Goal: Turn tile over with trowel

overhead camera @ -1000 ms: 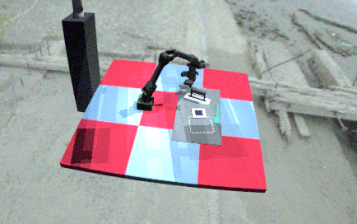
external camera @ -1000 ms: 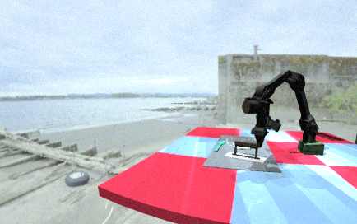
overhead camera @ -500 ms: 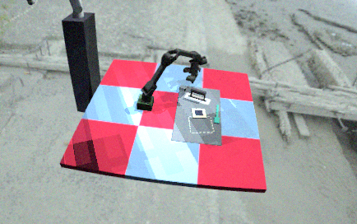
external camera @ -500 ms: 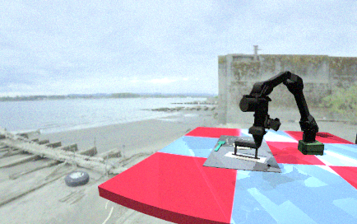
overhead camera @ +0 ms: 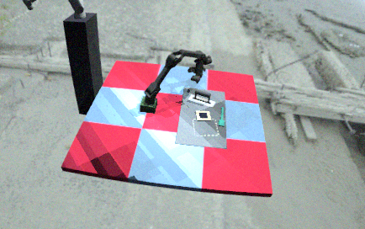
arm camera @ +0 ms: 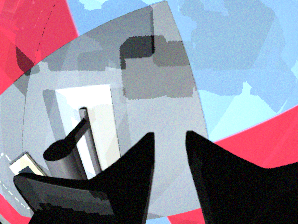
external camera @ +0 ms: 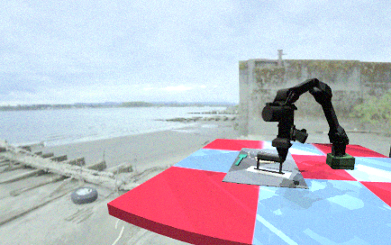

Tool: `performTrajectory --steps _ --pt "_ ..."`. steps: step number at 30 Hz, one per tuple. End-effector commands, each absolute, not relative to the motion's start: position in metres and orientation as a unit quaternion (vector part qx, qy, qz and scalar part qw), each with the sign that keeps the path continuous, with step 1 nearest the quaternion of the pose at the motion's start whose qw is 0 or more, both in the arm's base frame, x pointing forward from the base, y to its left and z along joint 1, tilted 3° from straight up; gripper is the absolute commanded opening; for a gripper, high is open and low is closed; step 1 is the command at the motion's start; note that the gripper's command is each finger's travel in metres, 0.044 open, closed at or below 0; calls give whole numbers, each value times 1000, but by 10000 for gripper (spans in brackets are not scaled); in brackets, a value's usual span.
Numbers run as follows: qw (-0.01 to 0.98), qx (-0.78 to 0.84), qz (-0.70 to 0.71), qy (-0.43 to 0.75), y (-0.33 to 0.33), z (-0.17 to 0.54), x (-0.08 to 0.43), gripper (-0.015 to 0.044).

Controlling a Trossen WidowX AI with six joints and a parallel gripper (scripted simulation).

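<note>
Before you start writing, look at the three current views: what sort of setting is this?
Probably an outdoor shore, perhaps a beach: a broad stretch of water, weathered timbers on the ground, and an old tyre lying on the sand.
</note>
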State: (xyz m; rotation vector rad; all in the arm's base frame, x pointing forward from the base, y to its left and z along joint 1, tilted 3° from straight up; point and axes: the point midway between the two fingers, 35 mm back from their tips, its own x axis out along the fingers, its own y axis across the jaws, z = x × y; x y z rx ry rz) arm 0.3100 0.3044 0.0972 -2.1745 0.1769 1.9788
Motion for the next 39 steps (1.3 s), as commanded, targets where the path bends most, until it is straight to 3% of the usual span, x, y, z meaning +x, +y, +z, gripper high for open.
performTrajectory --steps 1,3,7,19,23,39 --pt "98 -735 669 60 304 97 310 100" --pt "98 -735 669 60 304 97 310 100" --pt "98 -735 669 60 304 97 310 0" --pt "98 -735 669 60 304 97 310 0" --pt "98 -735 669 60 304 97 310 100" --pt "98 -735 669 60 304 97 310 100"
